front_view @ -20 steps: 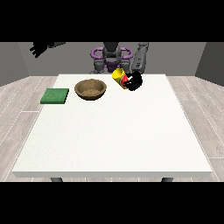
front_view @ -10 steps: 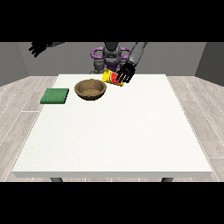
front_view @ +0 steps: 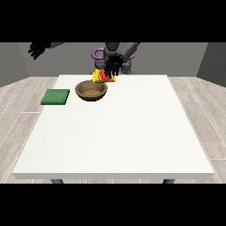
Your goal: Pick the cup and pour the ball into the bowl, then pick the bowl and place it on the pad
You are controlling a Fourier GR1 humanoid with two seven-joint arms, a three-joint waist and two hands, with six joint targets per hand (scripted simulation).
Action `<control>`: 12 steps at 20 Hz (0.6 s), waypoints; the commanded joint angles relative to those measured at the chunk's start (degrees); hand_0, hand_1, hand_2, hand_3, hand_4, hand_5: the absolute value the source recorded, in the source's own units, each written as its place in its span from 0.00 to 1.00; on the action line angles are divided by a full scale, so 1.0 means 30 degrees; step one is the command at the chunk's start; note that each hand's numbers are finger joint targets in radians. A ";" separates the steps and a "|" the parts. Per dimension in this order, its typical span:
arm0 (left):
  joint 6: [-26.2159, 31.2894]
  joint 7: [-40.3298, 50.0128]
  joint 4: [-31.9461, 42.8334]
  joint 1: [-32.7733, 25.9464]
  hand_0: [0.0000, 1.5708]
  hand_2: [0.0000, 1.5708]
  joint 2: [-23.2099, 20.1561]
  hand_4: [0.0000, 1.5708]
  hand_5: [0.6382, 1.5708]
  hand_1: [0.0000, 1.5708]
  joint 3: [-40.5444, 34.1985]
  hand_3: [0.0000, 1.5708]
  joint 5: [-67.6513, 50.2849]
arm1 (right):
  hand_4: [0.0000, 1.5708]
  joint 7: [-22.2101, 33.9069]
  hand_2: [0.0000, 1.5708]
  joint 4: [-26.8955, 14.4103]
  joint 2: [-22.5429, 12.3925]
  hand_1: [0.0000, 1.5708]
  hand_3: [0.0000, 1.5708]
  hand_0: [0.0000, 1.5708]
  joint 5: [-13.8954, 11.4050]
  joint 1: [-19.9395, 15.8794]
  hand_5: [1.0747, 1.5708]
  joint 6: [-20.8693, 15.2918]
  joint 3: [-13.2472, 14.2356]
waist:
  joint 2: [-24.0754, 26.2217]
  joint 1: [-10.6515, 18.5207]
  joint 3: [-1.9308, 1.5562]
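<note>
Yellow cup (front_view: 98,75), tipped on its side, is gripped by the curled fingers of the hand at the view's right (front_view: 111,67), just above the far rim of the brown bowl (front_view: 91,90), with the green pad (front_view: 55,96) lying beside it.

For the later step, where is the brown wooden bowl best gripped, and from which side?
Probably at the rim of the brown wooden bowl, from above. It sits upright, mouth up, and its wall is low and curved, so the exposed rim is the easiest part to pinch. The green pad lies to its left in the view.
</note>
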State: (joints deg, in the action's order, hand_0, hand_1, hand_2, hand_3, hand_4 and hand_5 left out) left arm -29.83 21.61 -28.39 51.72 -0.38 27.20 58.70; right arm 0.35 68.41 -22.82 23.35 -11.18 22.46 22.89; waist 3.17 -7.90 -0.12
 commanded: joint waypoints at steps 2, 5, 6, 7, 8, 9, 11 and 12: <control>0.1784 0.3632 0.1228 0.2276 0.93 1.00 0.0123 0.80 0.98 0.93 0.2348 1.00 0.3508 | 0.44 0.0535 0.00 -0.0344 -0.0033 0.00 0.11 0.00 -0.0183 -0.1030 0.97 -0.0178 -0.0427 | -0.0055 -0.0271 0.0008; 0.3628 0.4533 0.1067 0.3025 0.92 1.00 0.0126 0.69 1.00 0.92 0.3451 1.00 0.4625 | 0.45 -0.0810 0.00 -0.0860 0.0551 0.00 0.19 0.00 -0.0632 -0.0737 0.97 -0.0273 -0.0465 | -0.0046 -0.0191 0.0004; 0.4382 0.4669 0.1131 0.2746 0.89 1.00 0.0126 0.66 1.00 0.89 0.3867 1.00 0.4813 | 0.44 -0.0201 0.00 -0.0557 0.0738 0.00 0.17 0.00 -0.0721 -0.0717 0.97 -0.0293 -0.0926 | 0.0266 -0.0703 0.0017; 0.5168 0.5065 0.0197 0.3554 0.77 1.00 0.0126 0.67 1.00 0.77 0.4482 1.00 0.5101 | 0.44 -0.0457 0.00 -0.1700 -0.0160 0.00 0.18 0.00 -0.0495 -0.1771 0.96 -0.0162 -0.0195 | -0.0350 -0.0098 0.0002; 0.5898 0.4641 0.0374 0.2494 0.47 1.00 0.0127 0.64 1.00 0.47 0.4375 1.00 0.4855 | 0.45 -0.0259 0.00 -0.1078 0.0409 0.00 0.19 0.00 -0.0508 -0.0735 0.97 -0.0144 -0.0542 | 0.0658 -0.0612 0.0023; 0.7173 0.4774 -0.0860 0.2695 0.39 0.95 0.0127 0.65 1.00 0.39 0.5062 0.98 0.4722 | 0.44 -0.0819 0.00 -0.2102 0.0047 0.00 0.19 0.00 -0.0653 -0.0732 0.97 0.0412 -0.0385 | 0.0718 -0.0470 0.0009; 0.8144 0.5014 -0.1894 0.2363 0.17 0.80 0.0127 0.66 1.00 0.17 0.5970 0.99 0.4981 | 0.44 -0.0229 0.00 -0.1837 0.0410 0.00 0.21 0.00 -0.1084 -0.2131 0.96 -0.0875 -0.0827 | 0.0307 -0.0360 0.0024; 0.8682 0.4717 -0.2000 0.2526 0.16 0.79 0.0128 0.69 1.00 0.16 0.5599 0.99 0.4861 | 0.44 -0.0307 0.00 -0.1536 0.0672 0.00 0.21 0.00 -0.0933 -0.1752 0.96 -0.0698 -0.0923 | 0.0446 -0.0624 0.0029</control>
State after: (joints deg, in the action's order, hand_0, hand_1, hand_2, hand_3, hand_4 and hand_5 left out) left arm -10.53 35.05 -30.72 58.99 -0.02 41.47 72.33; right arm -0.34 64.28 -21.68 21.26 -15.49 21.20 20.94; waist 4.16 -9.24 -0.06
